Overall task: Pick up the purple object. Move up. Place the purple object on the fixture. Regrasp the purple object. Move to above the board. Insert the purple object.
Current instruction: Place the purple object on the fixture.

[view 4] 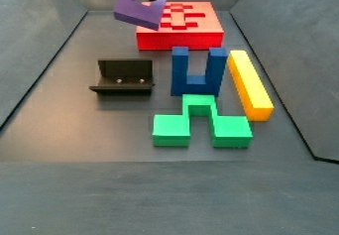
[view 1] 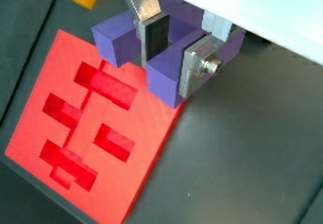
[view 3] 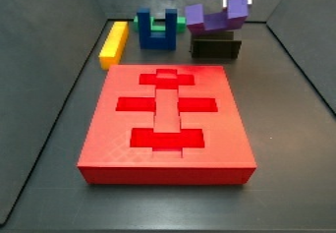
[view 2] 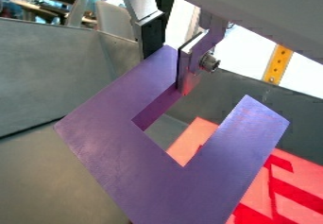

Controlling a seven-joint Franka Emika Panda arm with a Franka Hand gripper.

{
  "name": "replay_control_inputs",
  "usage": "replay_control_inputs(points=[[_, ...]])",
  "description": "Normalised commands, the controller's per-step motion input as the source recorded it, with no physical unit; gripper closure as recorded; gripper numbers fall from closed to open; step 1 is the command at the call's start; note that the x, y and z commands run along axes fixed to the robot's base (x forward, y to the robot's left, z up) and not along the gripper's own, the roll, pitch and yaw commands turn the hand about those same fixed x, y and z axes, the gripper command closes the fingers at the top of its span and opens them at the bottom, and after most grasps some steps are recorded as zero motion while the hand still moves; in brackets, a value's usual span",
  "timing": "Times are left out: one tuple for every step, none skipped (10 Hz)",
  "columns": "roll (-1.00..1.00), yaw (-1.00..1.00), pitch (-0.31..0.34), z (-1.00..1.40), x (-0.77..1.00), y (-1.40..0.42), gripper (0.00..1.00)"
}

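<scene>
Jaws of the gripper [view 1: 173, 46] are closed on the purple object [view 1: 151, 53], with one silver finger [view 1: 197, 70] pressed against an outer face of a prong and the other down in the slot between the two prongs. In a side view the gripper [view 3: 237, 3] holds the purple object [view 3: 217, 19] tilted in the air, well above the fixture [view 3: 217, 48] and not touching it. The fixture stands on the dark floor just beyond the far edge of the board [view 3: 167, 129], toward one corner. In a side view the purple object [view 4: 141, 8] hangs near the board [view 4: 180, 26], well above the fixture [view 4: 126, 78]. A blue U-shaped block [view 3: 159, 29] stands beside the fixture, and a yellow bar [view 3: 114, 43] lies past that. A green block [view 4: 197, 121] lies on the floor in front of the blue block [view 4: 197, 70].
</scene>
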Motion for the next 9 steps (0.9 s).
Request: replay_control_inputs(points=[[-0.27,0.00,0.117,0.00,0.47,0.00,1.00],[-0.35,0.05,0.166,0.00,0.42,0.07,1.00],[-0.45,0.27,0.211,0.00,0.39,0.09,1.00],[-0.37,0.43,0.211,0.00,0.28,0.07,1.00],[-0.31,0.46,0.220,0.00,0.27,0.05,1.00],[-0.23,0.45,0.274,0.05,0.30,0.05,1.00],[-0.15,0.40,0.297,0.09,0.32,0.12,1.00],[-0.03,0.25,0.349,0.10,0.39,0.23,1.00],[-0.01,0.00,0.431,0.06,0.51,0.33,1.00]])
